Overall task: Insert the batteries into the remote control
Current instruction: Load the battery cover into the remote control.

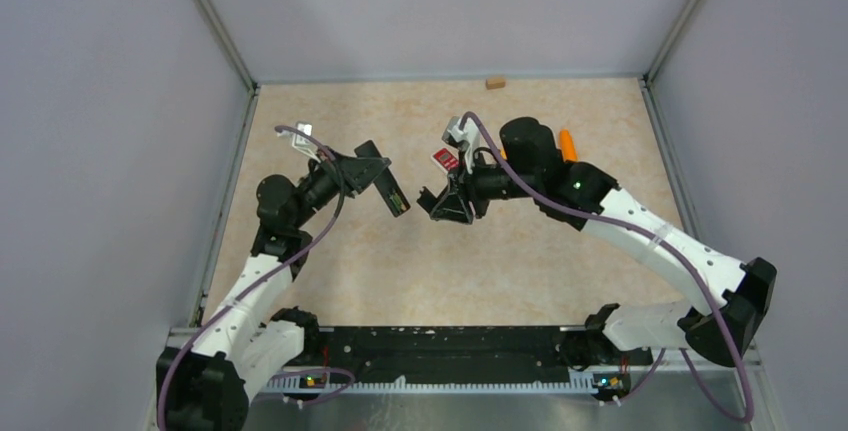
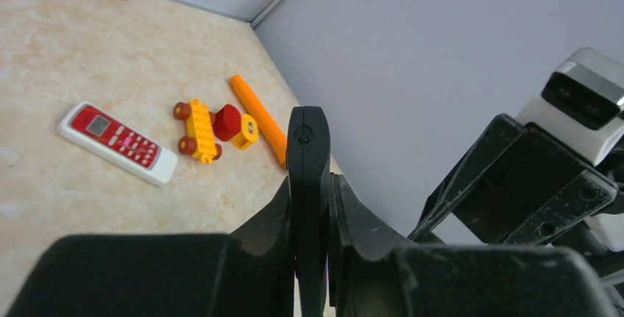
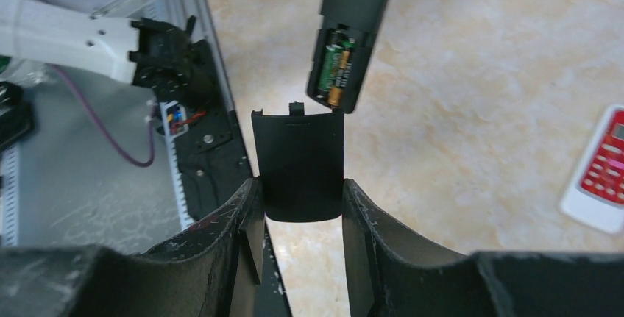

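My left gripper [image 2: 313, 183] is shut on a slim black remote control [image 2: 307, 177], seen edge-on and held above the table [image 1: 395, 196]. In the right wrist view the remote control [image 3: 357, 1] shows its open back compartment with two batteries [image 3: 337, 67] lying side by side inside. My right gripper [image 3: 298, 184] is shut on the black battery cover [image 3: 298, 162], gripping its lower edges. The cover's tabbed end points at the compartment's end, a small gap away. Both grippers meet mid-table, the right one [image 1: 440, 206] facing the left [image 1: 385, 186].
A white-and-red remote [image 2: 118, 143] lies flat on the table behind the right arm. Beside it sit yellow and red toy blocks [image 2: 213, 129] and an orange carrot-shaped cone [image 2: 257, 118]. A small wooden block [image 1: 494, 82] rests by the back wall.
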`<state>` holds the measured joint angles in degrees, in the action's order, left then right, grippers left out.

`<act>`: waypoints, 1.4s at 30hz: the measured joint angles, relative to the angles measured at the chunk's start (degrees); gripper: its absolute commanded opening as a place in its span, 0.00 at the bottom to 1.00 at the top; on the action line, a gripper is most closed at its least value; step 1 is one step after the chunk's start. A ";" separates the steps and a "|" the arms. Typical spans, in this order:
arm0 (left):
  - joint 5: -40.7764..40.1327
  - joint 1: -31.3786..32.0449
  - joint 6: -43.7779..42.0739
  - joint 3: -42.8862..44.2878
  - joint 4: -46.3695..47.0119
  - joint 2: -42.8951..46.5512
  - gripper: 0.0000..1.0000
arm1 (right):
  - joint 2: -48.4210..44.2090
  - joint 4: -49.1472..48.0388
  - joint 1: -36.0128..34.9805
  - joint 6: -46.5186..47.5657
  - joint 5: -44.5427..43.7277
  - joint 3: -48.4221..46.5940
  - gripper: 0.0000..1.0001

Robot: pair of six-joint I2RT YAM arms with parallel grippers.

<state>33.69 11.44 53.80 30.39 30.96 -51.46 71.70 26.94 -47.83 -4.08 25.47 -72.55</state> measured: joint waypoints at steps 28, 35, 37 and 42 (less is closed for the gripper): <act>-8.81 0.61 10.95 -3.85 18.95 -11.02 0.00 | 15.72 8.55 -7.56 -7.56 -22.53 -14.27 0.24; -9.11 0.68 11.37 -3.89 18.43 -11.02 0.00 | 18.01 9.46 -8.15 -8.17 -25.42 -15.85 0.25; -9.11 0.68 11.45 -3.98 18.16 -11.02 0.00 | 18.49 9.51 -8.28 -8.17 -25.99 -16.44 0.25; -9.09 0.68 11.54 -4.00 17.35 -11.02 0.00 | 19.91 9.29 -8.68 -8.13 -26.73 -17.09 0.25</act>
<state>24.60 12.12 65.34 26.39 48.31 -62.48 91.61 36.23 -56.51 -12.21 -1.26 -89.65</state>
